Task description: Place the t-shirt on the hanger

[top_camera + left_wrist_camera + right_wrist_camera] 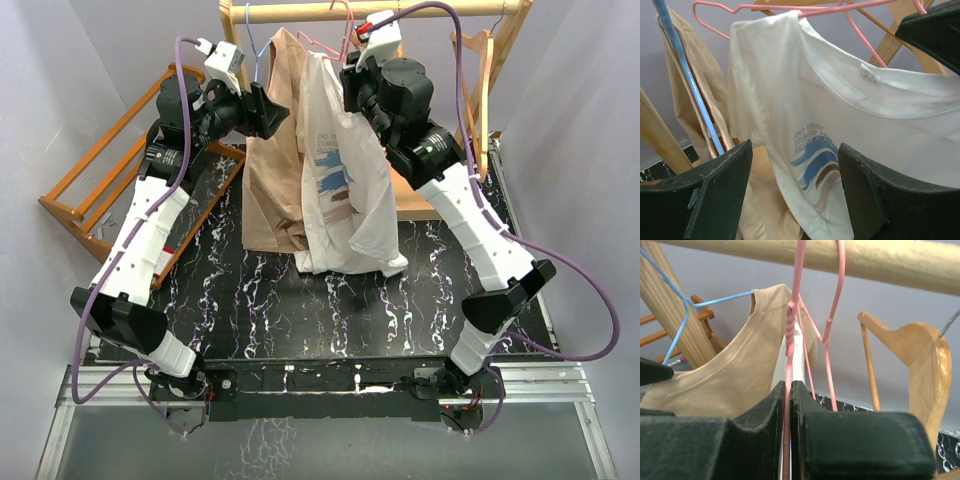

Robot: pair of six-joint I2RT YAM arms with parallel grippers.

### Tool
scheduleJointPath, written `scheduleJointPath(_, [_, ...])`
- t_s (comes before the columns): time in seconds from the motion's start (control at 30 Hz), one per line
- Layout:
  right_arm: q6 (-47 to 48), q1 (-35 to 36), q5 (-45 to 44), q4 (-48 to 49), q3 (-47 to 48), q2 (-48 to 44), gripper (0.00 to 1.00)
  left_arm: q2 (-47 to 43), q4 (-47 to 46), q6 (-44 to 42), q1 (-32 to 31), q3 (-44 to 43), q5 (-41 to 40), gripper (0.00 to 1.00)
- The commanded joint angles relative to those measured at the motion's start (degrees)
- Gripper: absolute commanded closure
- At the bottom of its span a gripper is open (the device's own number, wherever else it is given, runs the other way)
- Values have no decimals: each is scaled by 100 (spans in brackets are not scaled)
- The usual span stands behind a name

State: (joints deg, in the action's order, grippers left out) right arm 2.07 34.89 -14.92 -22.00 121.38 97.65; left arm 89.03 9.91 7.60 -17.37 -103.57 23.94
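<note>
Right gripper clamps the hanger; left gripper has its jaws apart.
Best to hold the hanger steady while the left pulls the t-shirt shoulder over it.

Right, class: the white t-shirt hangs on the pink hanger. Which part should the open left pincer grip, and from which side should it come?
Probably the collar band of the t-shirt, near its label: a thick seamed edge sagging free below the hanger, whose arm the right pincer pinches shut. The open left pincer faces it, so come straight in from that side.
</note>
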Motion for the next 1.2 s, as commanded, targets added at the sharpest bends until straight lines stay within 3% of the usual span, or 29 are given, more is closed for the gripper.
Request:
scheduleJointPath(0.0, [280, 50, -149, 958, 707, 190, 92, -411, -62, 31, -4, 105, -92, 33])
scheduleJointPath(0.43, [953, 259, -889, 1151, 1002, 1043, 92, -524, -112, 58, -4, 311, -238, 33])
scheduleJointPath(0.73, [1283, 384, -1786, 1611, 316, 1146, 92, -596, -108, 65, -4, 445, -386, 33])
scheduleJointPath(0.93, [968, 381, -1588, 1768, -369, 845, 92, -656, -49, 105, -4, 504, -494, 32])
scheduleJointPath(1.0, [803, 383, -1307, 1450, -286, 776, 83, -678, -36, 95, -4, 491, -528, 31])
scheduleJointPath(1.17, [283, 369, -546, 706, -88, 405, 48, -753, 57, 43, -4, 384, -504, 27])
